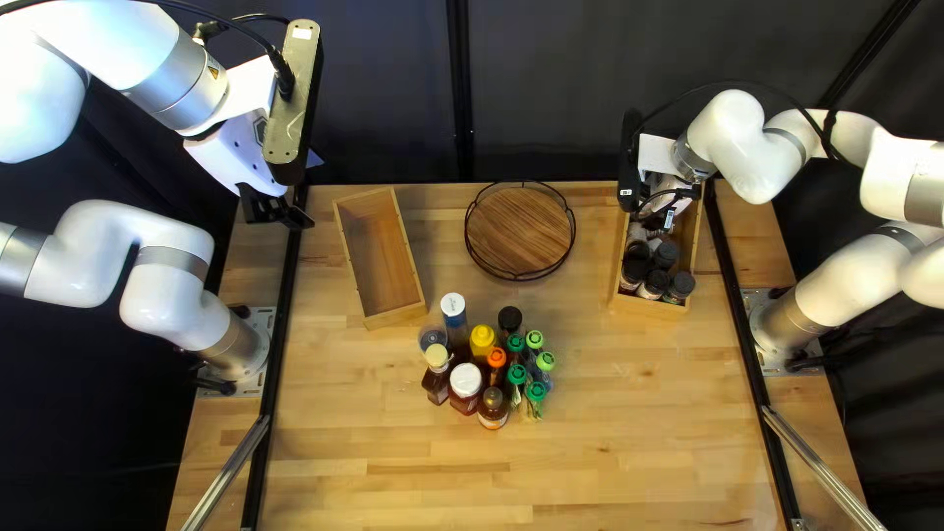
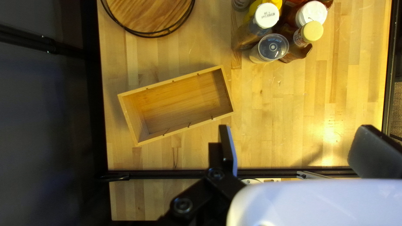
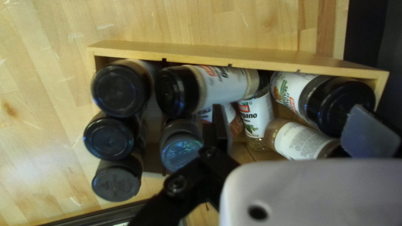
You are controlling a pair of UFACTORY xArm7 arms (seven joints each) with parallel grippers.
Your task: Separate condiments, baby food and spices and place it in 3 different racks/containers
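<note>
Left pincer [image 1: 278,210] apart, the right pincer [image 1: 661,203] gapes over black-capped clear cylindrical spice jars [image 3: 226,83] near the tabletop's [image 1: 639,423] far edge.

I could pass between the wooden box [image 1: 382,258] and the round rack [image 1: 519,231], but the clustered bottles [image 1: 465,382] block me toward the table's [image 1: 629,442] near edge.

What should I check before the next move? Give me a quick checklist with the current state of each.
1. Left gripper open, holding nothing: ok.
2. Wooden box nearest it empty: ok.
3. Round rack empty: ok.
4. Spice jars all upright in the spice box: not ok, several lie tilted.
5. Right gripper touching no jar: cannot tell.
6. Bottles sorted: not ok, clustered on the table.
</note>
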